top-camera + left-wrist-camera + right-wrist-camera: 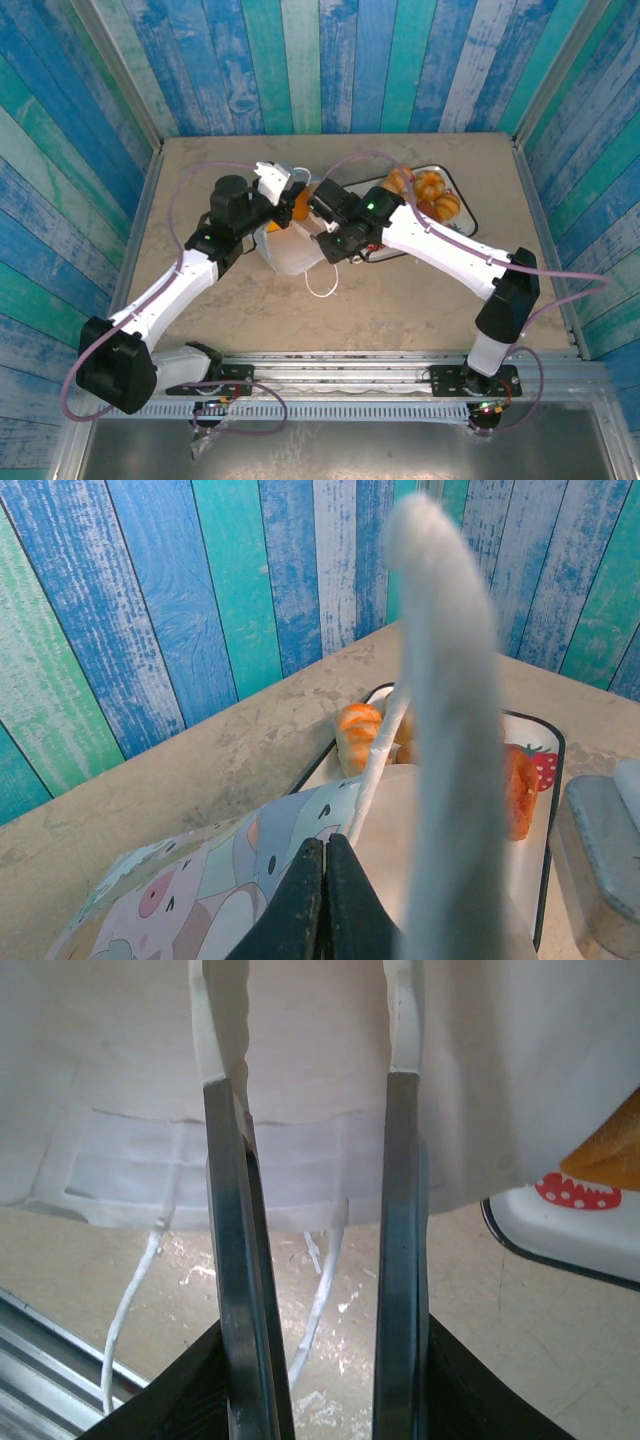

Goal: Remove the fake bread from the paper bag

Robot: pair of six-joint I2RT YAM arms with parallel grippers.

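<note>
Black fingers of the left pincer [322, 900] are pressed together at the upper edge of the paper bag [288, 250], apparently pinching it where a thin cord handle [375, 770] leaves the paper; I judge that this arm is steadying the bag. The bag is held up above the tabletop [400, 300] between the two arms, left of centre, and its other cords trail toward the near edge. At its far end, between the two wrists, sits an orange piece [299, 207] of the fake bread. It looks to be at or just inside the mouth, though the top view cannot settle whether it is out. Right of that, the right pincer [310, 1030] has its fingers apart with nothing between them, the tips up against the bag's white wall. Further right lies the white tray [565, 1225] with strawberry prints, just beside the bag, carrying at least three golden pastries [430, 187]. So the job reads as mostly done. Several pieces are out on the tray, the orange one by the mouth is probably left to lift, and whatever else the bag holds is hidden.
</note>
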